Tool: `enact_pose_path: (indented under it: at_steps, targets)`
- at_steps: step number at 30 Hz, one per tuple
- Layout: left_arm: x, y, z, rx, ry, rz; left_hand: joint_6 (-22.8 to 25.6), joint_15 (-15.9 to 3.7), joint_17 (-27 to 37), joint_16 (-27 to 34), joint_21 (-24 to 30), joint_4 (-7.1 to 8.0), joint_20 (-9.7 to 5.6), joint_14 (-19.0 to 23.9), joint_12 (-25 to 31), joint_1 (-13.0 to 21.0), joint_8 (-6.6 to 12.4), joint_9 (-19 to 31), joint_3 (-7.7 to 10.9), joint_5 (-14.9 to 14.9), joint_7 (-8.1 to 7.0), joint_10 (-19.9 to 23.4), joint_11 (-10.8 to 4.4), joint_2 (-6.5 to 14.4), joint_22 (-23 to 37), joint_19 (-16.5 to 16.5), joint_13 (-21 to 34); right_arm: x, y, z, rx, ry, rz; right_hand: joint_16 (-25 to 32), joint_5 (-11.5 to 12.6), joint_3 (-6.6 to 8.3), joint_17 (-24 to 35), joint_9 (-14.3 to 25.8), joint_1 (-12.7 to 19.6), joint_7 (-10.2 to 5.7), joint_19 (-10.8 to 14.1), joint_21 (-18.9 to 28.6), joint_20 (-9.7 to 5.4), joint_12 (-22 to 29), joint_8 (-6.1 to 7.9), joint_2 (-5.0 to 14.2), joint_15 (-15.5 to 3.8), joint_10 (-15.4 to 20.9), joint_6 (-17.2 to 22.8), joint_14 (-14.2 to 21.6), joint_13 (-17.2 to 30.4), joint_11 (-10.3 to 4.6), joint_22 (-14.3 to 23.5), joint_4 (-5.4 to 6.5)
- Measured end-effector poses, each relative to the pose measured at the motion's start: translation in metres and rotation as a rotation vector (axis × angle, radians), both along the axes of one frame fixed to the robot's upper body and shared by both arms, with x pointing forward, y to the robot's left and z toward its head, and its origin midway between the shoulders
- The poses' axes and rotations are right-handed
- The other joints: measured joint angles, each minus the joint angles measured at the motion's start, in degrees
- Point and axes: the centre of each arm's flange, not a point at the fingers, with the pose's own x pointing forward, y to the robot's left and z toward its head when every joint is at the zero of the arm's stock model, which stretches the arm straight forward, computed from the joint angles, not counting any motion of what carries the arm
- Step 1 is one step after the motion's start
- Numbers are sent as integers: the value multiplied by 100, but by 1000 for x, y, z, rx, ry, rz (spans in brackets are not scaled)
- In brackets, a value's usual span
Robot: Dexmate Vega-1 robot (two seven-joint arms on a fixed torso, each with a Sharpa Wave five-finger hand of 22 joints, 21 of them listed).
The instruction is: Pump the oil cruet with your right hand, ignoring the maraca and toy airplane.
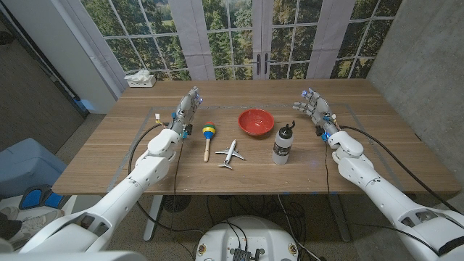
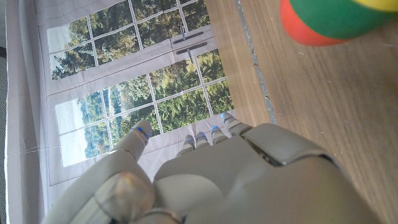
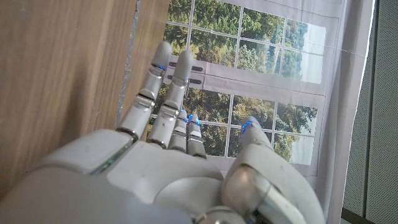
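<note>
The oil cruet [image 1: 283,143], clear with a black pump top, stands upright on the table right of centre. My right hand [image 1: 315,109] is raised to its right and farther back, fingers spread, holding nothing; its fingers [image 3: 163,93] reach toward the window. The maraca [image 1: 208,138], with a green, yellow and red head [image 2: 329,18], lies left of centre. The white toy airplane [image 1: 230,154] lies between the maraca and the cruet. My left hand [image 1: 188,109] is held above the table left of the maraca, fingers [image 2: 205,138] extended, holding nothing.
A red bowl [image 1: 256,121] sits behind the cruet and airplane. A tissue box [image 1: 141,78] stands at the table's far left corner. Cables run from both wrists across the table [image 1: 377,145]. Glass doors stand behind the far edge.
</note>
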Motion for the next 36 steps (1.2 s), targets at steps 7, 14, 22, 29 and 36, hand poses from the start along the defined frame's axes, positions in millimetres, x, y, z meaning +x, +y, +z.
enact_pose_path:
  at_steps: [7,14,22,29,36]
  targets:
    - [1,-1,0,6,-1,2,0,0,0,0,0,-11,0,0,0,0,0,0,11,0,0,0,0,0,0,0,0,-1,-3,1,4,-12,-9,2478,-136,-310,1529,-67,-387,57,1408,1602,-782,44,-108,-503,-566,826,-309,1399,-27,-180,1008,41]
    - [3,-2,2,11,-1,5,-2,0,1,0,0,-11,0,0,0,0,0,0,11,0,-1,0,0,0,1,0,0,-3,-7,3,-22,-6,-46,2970,-136,-383,1534,-66,-484,85,1613,1901,-906,-185,-133,-847,-583,204,-757,1510,-80,-341,1186,-4]
    - [5,-3,3,14,0,6,-32,0,1,0,0,-11,0,0,0,0,0,-1,11,0,-30,13,-53,0,1,0,-1,-4,-10,1,-43,19,-62,3105,-112,-421,1533,-52,-479,272,1525,1902,-824,-185,-49,-973,-548,14,-594,1388,-108,-372,1177,22]
    - [6,-4,5,17,0,3,-32,0,1,0,0,-11,0,0,0,0,0,-1,11,0,-30,12,-52,0,1,-1,-1,-6,-11,-3,-52,34,-71,3187,-88,-461,1533,-39,-553,256,1478,1923,-816,-118,62,-1047,-553,70,-269,1292,-108,-277,1096,14]
    - [6,-5,5,21,-1,2,-54,0,2,0,0,-35,0,1,-1,0,0,-1,35,0,-52,21,-105,0,1,-1,-1,-13,-13,-8,-55,39,-80,3272,-46,-459,1533,-35,-553,371,1601,1899,-938,-118,-29,-1047,-573,12,-431,1271,-134,-291,884,16]
